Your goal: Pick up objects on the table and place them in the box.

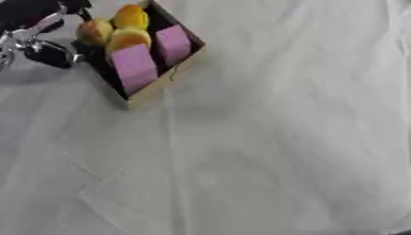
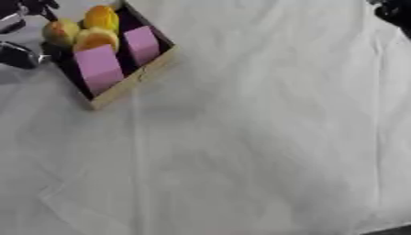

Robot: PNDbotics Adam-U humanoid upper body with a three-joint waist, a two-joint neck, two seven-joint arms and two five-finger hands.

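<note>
A shallow wooden box (image 1: 164, 85) with a dark inside lies askew at the upper left of the white cloth. It holds two pink blocks (image 1: 134, 66) (image 1: 173, 43) and three round orange-yellow pieces (image 1: 129, 17) (image 1: 95, 31) (image 1: 128, 37). My left hand (image 1: 38, 42), black and silver, hovers just left of the box beside the leftmost round piece, its fingers spread and holding nothing. Only a dark bit of my right hand (image 2: 393, 11) shows, in the upper right corner of the right eye view, far from the box.
The white cloth (image 1: 265, 151) covers the table, with creases and fold lines running across it. A dark strip of the table's edge (image 2: 389, 230) shows at the lower right corner.
</note>
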